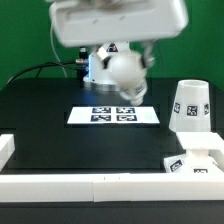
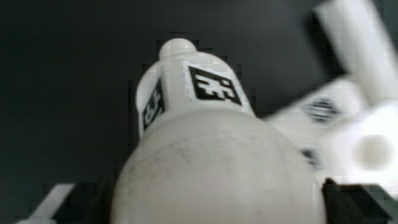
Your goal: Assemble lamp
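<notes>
My gripper [image 1: 124,62] is shut on the ball-shaped white bulb [image 1: 122,72] and holds it in the air above the far side of the marker board [image 1: 113,114]. In the wrist view the bulb [image 2: 205,130] fills the middle, its tagged neck pointing away, with my gripper [image 2: 201,212] clamped round its wide body. The tapered shade [image 1: 190,108] stands upright at the exterior view's right. The flat square base [image 1: 198,162] lies in front of the shade, near the rails. The base also shows in the wrist view [image 2: 331,110], beside the bulb and apart from it.
Long white border rails [image 1: 90,187] run along the front edge, with a raised end at the exterior view's left [image 1: 6,147]. A white rail piece [image 2: 356,40] shows in the wrist view. The tabletop is black. Cables trail at the back left.
</notes>
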You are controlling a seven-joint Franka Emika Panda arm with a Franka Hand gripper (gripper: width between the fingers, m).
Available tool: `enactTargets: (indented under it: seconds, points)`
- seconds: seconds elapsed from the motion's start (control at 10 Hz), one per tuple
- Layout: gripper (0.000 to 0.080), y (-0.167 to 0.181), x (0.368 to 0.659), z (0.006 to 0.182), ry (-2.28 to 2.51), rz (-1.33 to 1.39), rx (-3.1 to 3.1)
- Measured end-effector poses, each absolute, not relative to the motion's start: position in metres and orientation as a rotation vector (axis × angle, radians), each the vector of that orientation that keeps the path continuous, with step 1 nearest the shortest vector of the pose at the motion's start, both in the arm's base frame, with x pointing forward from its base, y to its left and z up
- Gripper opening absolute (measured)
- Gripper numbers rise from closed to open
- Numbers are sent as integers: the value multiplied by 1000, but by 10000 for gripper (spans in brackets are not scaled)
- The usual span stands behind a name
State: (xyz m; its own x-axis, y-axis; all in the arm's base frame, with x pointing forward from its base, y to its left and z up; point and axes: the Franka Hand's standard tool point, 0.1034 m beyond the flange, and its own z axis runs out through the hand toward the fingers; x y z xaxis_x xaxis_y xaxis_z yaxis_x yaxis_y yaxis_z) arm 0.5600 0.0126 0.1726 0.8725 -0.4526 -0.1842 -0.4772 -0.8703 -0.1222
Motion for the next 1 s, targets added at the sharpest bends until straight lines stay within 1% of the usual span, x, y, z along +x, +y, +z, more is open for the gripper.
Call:
enactTargets:
  seconds: [0.1, 0.2, 0.4, 0.6, 0.7, 0.8, 0.9, 1.0]
  points:
    - [567, 22, 573, 182, 730, 103, -2901]
    - [567, 21, 570, 185, 786, 35, -2880]
    - [567, 24, 573, 179, 777, -166, -2891]
    - [567, 32, 580, 179, 790, -356, -2870]
    - [567, 45, 594, 181, 820, -481, -2841]
    - [567, 66, 611, 183, 837, -576, -2809]
    - [567, 91, 623, 185, 879, -632, -2772]
    - [567, 93, 622, 183, 843, -652, -2793]
